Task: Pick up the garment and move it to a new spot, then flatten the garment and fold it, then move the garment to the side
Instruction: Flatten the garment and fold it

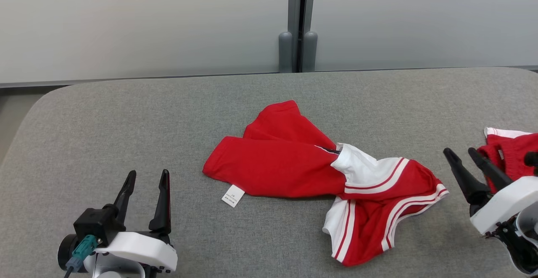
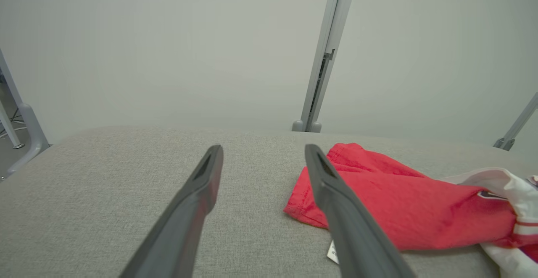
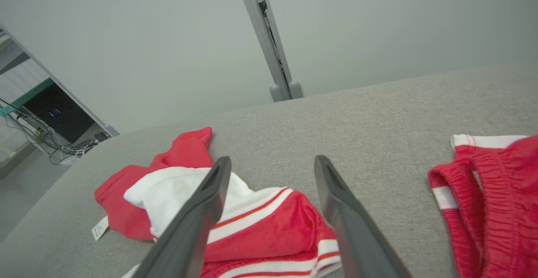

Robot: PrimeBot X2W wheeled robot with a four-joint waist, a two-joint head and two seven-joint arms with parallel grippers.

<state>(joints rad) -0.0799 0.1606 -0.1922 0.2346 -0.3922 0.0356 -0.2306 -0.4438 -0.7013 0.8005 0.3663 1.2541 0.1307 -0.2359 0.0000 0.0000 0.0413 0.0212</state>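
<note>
Lying crumpled near the middle of the surface [image 1: 126,114], the red-and-white jersey [image 1: 294,160] looks placed where both arms can reach it for flattening; the left end effector [image 1: 149,173] and right end effector [image 1: 459,151] flank it, fingers spread and empty, with red shorts [image 1: 510,148] at the right edge.

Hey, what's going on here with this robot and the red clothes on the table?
A two-armed robot is working on a red and white garment that lies crumpled in the middle of the grey padded table, not yet flattened or folded. The left gripper and the right gripper are both open and hold nothing, one on each side of the garment. A second red garment lies at the table's right edge, beside the right gripper.
</note>
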